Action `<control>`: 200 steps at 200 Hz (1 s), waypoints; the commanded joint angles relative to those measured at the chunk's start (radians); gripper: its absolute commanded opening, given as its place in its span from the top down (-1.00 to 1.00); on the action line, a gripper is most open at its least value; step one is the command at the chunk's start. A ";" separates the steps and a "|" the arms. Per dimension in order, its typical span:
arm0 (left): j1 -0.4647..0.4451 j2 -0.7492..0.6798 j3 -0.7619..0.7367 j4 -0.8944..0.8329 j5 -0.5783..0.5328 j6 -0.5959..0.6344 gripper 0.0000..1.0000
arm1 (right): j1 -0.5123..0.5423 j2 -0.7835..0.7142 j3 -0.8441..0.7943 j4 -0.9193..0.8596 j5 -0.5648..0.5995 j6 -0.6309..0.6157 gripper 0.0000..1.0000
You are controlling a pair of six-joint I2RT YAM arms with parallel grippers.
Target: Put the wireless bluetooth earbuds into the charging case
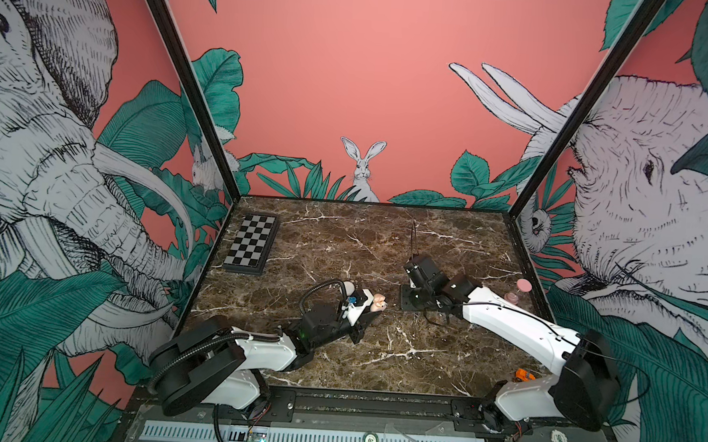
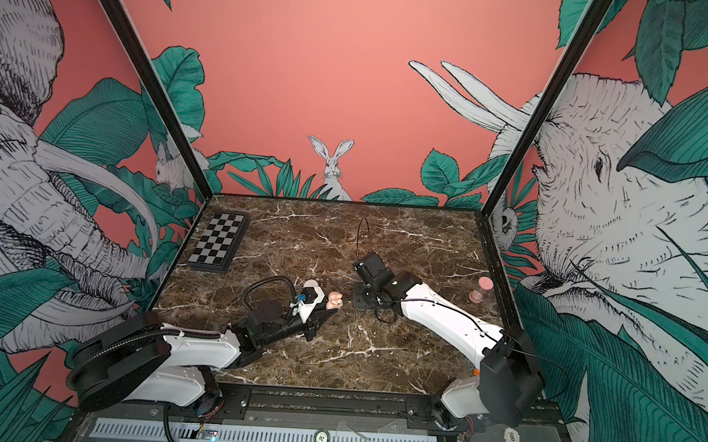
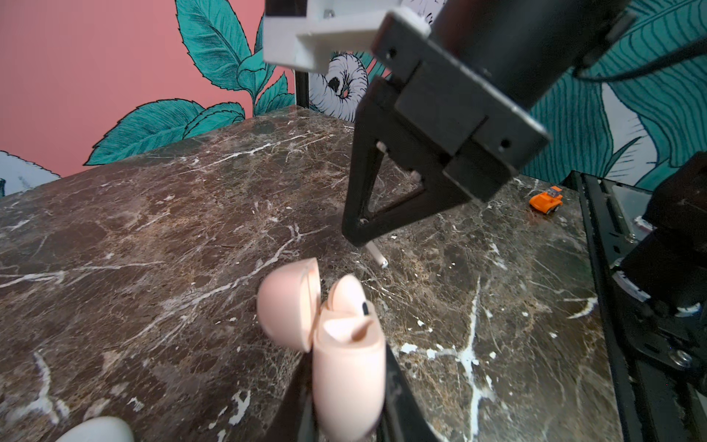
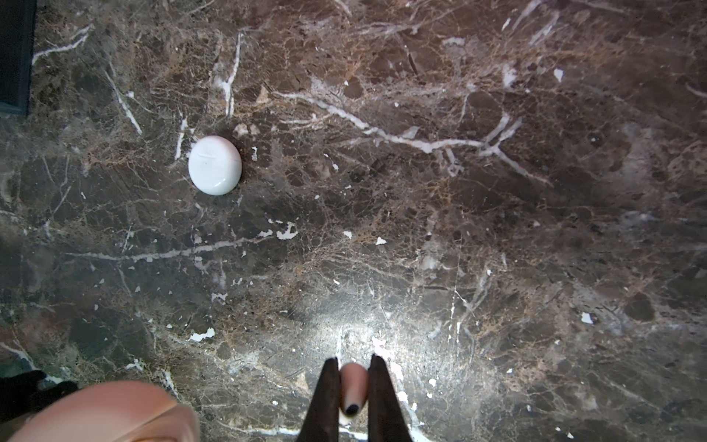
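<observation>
The left claw clamps the open pink charging case at mid-desk; an earbud seems seated inside. The right claw, close by, pinches a second earbud.

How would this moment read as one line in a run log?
left gripper: shut on open charging case | right gripper: shut on earbud | other earbud: in case

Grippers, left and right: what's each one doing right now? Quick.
Left gripper: closed on the open pink charging case.
Right gripper: closed on one earbud, pinched between its fingertips.
</observation>
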 commanded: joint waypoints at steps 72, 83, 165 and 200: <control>-0.006 0.045 -0.008 0.148 0.072 -0.024 1.00 | -0.004 -0.051 0.040 -0.028 0.030 -0.021 0.86; -0.006 0.044 -0.009 0.148 0.075 -0.023 1.00 | -0.005 -0.051 0.044 -0.031 0.029 -0.022 0.87; -0.006 0.073 -0.002 0.177 0.081 -0.030 1.00 | -0.004 -0.069 0.088 -0.052 0.033 -0.030 0.87; -0.006 0.099 0.007 0.206 0.056 -0.052 1.00 | -0.004 -0.088 0.105 -0.058 0.023 -0.028 0.87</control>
